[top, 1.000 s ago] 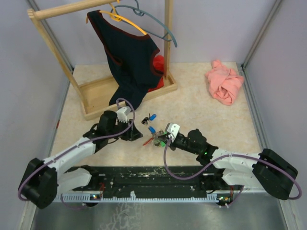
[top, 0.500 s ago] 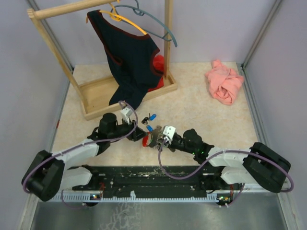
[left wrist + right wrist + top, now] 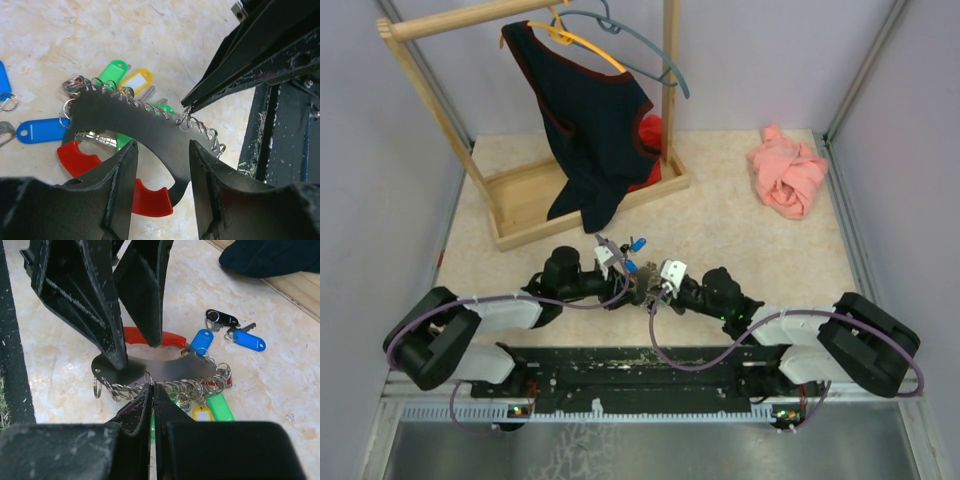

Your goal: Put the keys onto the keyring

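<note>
A: Where's the keyring [image 3: 150,132]?
B: Near the front middle of the tabletop [image 3: 280,390], between the two arms. It's a dark curved plate with a red handle [image 3: 150,197] and small rings along its edge.
A: And the claws?
B: The left claw [image 3: 162,150] has its fingers apart, one on each side of the plate. The right claw [image 3: 153,387] is pressed together, its tips at one small ring [image 3: 183,121].
A: The keys [image 3: 247,340]?
B: Green, yellow and blue tags hang at the plate's rings. A blue-tagged key and a black tag [image 3: 222,318] lie just beyond the plate — loose.
</note>
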